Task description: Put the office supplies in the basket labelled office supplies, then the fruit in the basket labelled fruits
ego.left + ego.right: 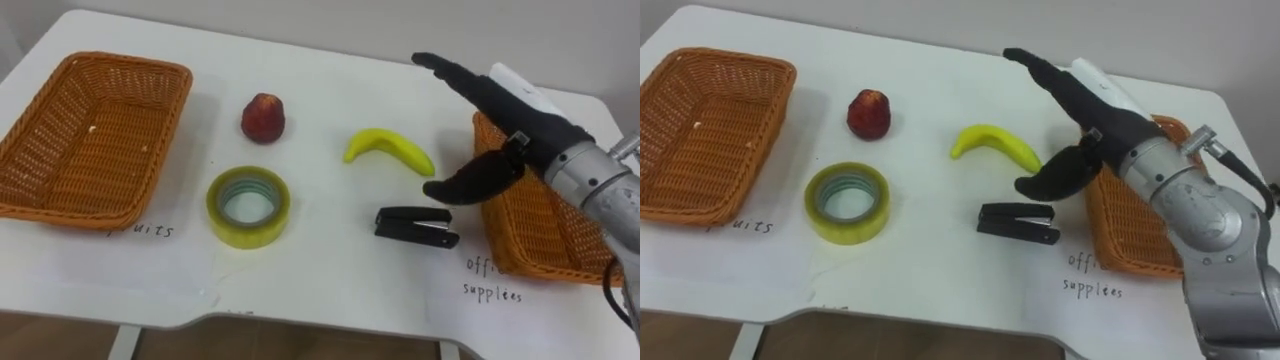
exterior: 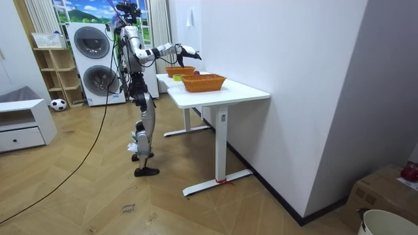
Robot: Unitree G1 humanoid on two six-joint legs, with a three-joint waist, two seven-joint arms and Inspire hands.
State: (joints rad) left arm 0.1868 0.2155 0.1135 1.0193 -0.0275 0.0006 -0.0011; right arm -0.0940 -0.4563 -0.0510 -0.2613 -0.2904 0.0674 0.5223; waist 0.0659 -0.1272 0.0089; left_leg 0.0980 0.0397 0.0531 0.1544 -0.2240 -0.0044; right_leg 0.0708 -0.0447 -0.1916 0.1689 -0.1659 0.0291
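On the white table [image 1: 330,270] lie a red apple [image 1: 263,118], a yellow banana [image 1: 390,148], a roll of yellow tape [image 1: 248,206] and a black stapler [image 1: 417,225]. My right hand [image 1: 492,130] hovers open above the table, just right of the banana and above the stapler, its fingers straight and its thumb spread; it holds nothing. The fruit basket [image 1: 90,135] stands at the left, with nothing in it. The office supplies basket [image 1: 545,235] stands at the right, partly hidden behind my right arm. In the room view I stand at the table's long front side with the right hand [image 2: 187,50] stretched over it.
Paper labels lie before each basket: one [image 1: 150,231] by the left basket, one [image 1: 490,283] by the right. The table's front edge runs close below the tape and stapler. A wall backs the table's far side.
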